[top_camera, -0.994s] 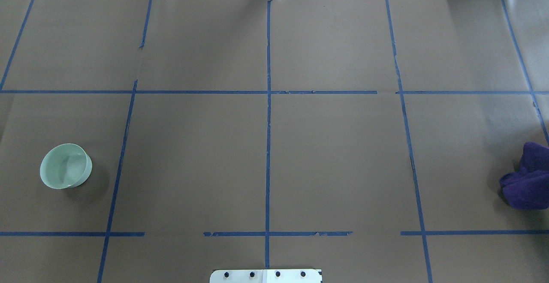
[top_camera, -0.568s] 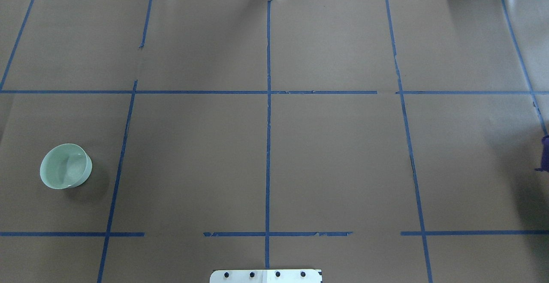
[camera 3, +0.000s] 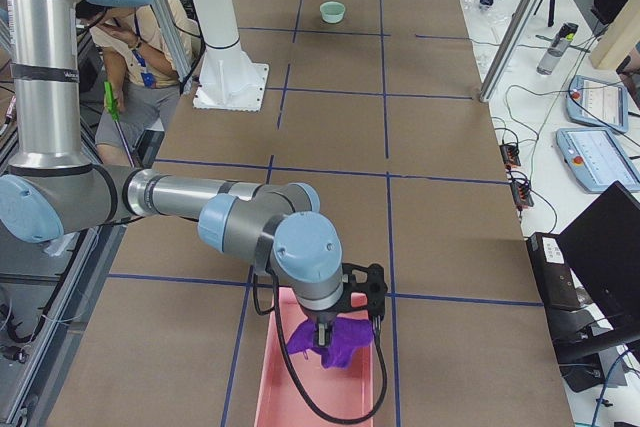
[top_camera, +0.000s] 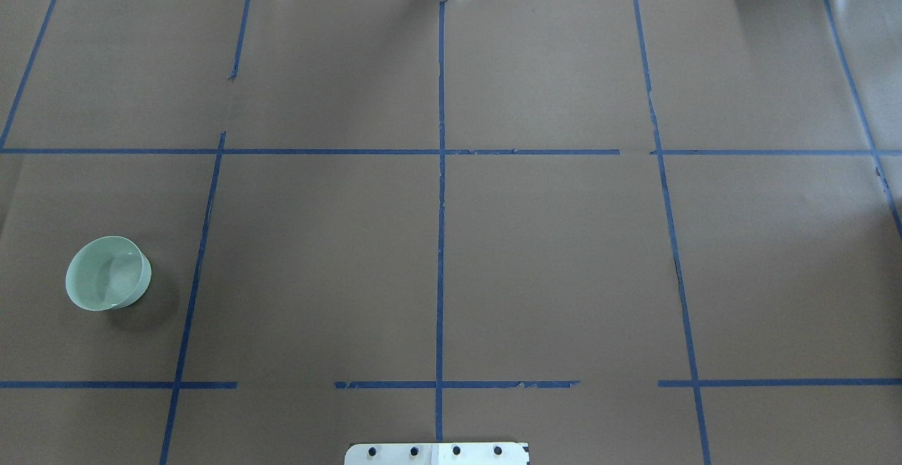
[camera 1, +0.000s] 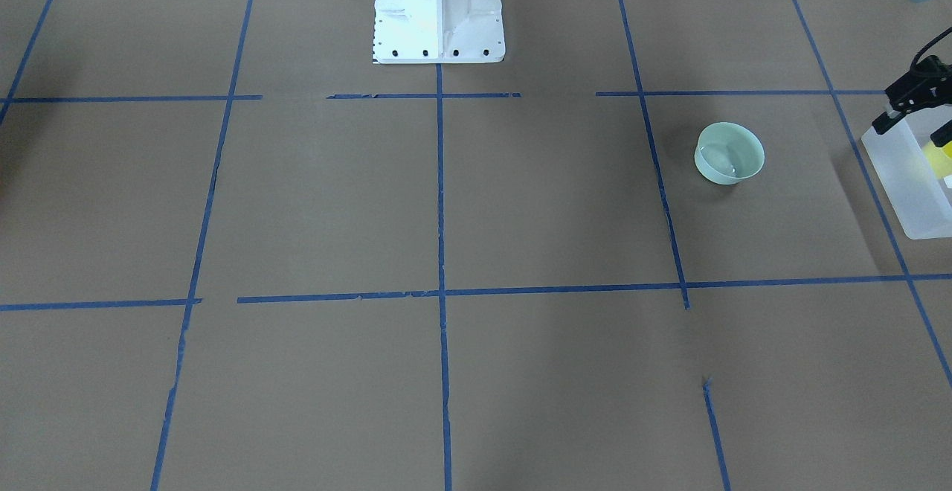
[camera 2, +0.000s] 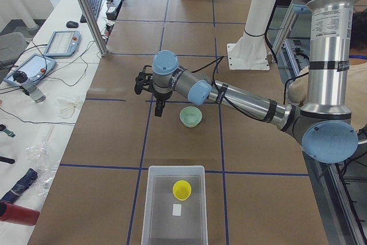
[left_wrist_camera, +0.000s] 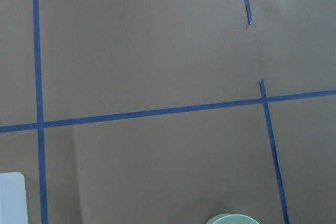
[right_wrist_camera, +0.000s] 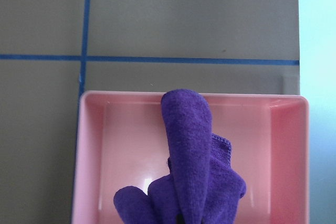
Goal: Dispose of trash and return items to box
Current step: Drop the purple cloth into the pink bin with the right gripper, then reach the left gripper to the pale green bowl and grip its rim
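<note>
The yellow cup [camera 2: 182,189] stands inside the frosted box [camera 2: 156,210] at the table's left end; both also show in the front-facing view, the cup [camera 1: 938,156] in the box [camera 1: 904,186]. My left gripper [camera 2: 149,101] is open and empty above the table, between the box and a pale green bowl [top_camera: 108,273]. My right gripper [camera 3: 328,332] is shut on a purple cloth [right_wrist_camera: 189,156], which hangs over a pink tray [right_wrist_camera: 126,145] at the table's right end. The gripper's fingers are mostly hidden by the cloth.
The green bowl [camera 1: 729,152] sits alone on the brown paper with blue tape lines. The robot's white base [camera 1: 437,15] stands at the table's near edge. A metal pole [camera 2: 86,10] rises at the far edge. A person [camera 3: 130,57] sits behind the robot.
The purple cloth at the overhead view's right edge has moved right and out of that view. The green bowl has not moved.
</note>
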